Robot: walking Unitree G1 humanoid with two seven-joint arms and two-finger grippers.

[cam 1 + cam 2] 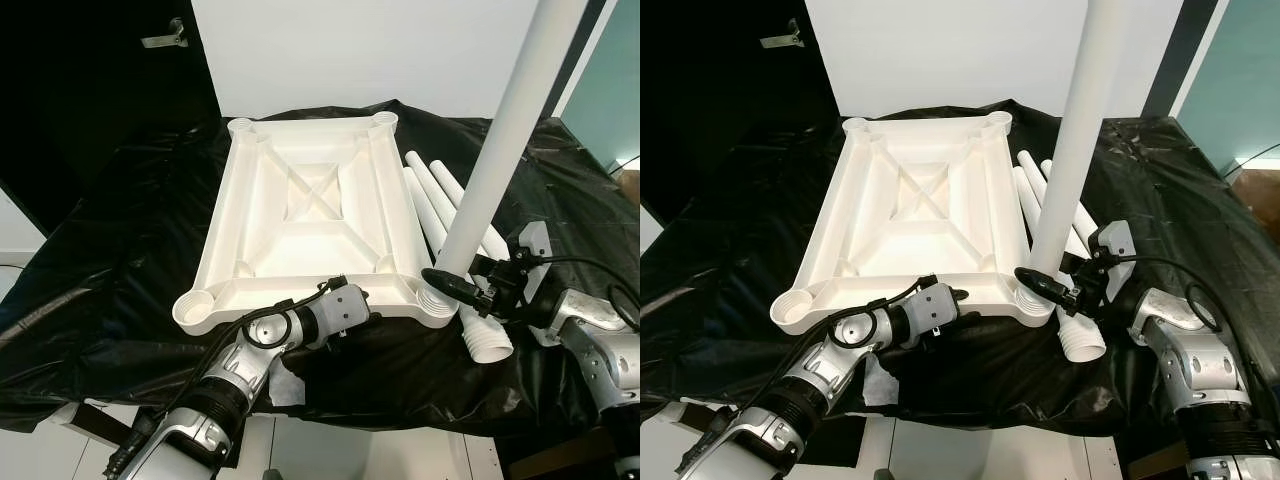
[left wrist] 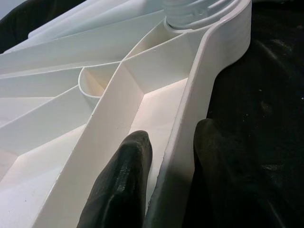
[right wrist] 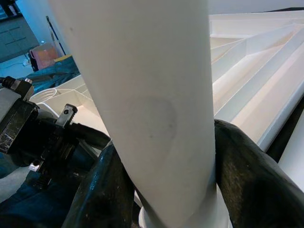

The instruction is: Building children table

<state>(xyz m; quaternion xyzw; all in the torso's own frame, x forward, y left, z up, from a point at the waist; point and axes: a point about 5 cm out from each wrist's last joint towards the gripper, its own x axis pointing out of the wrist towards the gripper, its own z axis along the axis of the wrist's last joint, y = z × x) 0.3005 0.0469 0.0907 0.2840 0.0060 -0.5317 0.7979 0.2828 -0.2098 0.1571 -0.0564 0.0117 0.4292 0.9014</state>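
Note:
A white plastic tabletop [image 1: 300, 200] lies upside down on black sheeting, ribs up, with round sockets at its corners. A long white leg [image 1: 500, 140] stands upright in the near right corner socket [image 1: 436, 300]. My right gripper [image 1: 448, 282] is shut on that leg just above the socket; in the right wrist view the leg [image 3: 147, 104] sits between both black fingers [image 3: 247, 175]. My left gripper [image 1: 345, 283] is shut on the tabletop's near rim [image 2: 190, 123], one finger [image 2: 126, 180] inside and the other outside.
Several loose white legs [image 1: 450, 215] lie on the sheeting to the right of the tabletop, one with its ribbed end [image 1: 488, 345] near my right gripper. A white wall stands behind. The black sheeting [image 1: 120, 220] hangs over the platform's front edge.

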